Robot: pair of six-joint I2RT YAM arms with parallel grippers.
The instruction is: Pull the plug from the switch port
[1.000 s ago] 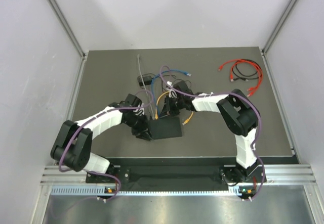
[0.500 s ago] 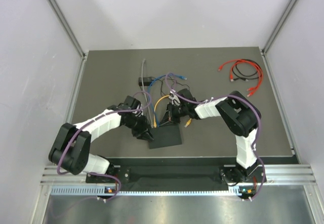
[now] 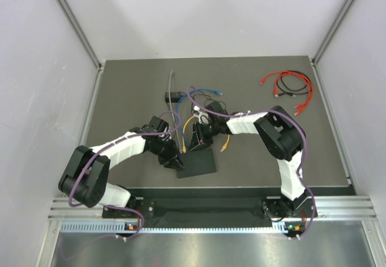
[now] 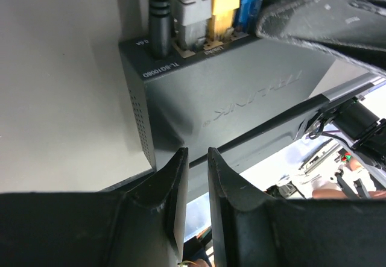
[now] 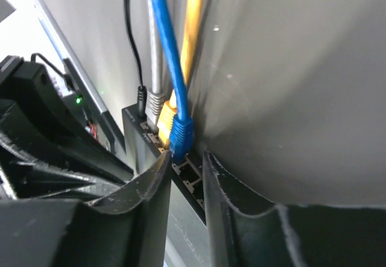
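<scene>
The switch (image 3: pixel 199 164) is a flat black box near the mat's front middle. In the left wrist view the switch (image 4: pixel 241 92) has a black power plug (image 4: pixel 158 20), a grey plug (image 4: pixel 190 14), a yellow plug (image 4: pixel 224 5) and a blue plug (image 4: pixel 250 2) side by side in its far edge. My left gripper (image 4: pixel 197 152) is at the switch's near left corner, jaws almost together with nothing between them. My right gripper (image 5: pixel 186 157) is over the socket edge, jaws a narrow gap apart. The blue plug (image 5: pixel 181 135) sits just past its tips, with empty sockets (image 5: pixel 192 173) below.
Red and black cables (image 3: pixel 289 86) lie coiled at the back right. A small black adapter (image 3: pixel 175 96) and loops of grey, blue and yellow cable lie behind the switch. A loose yellow plug end (image 3: pixel 224 144) lies to the switch's right. Grey walls enclose the mat.
The switch and left gripper slid a little toward the front edge. The right gripper moved forward onto the socket edge. The cables behind shifted.
</scene>
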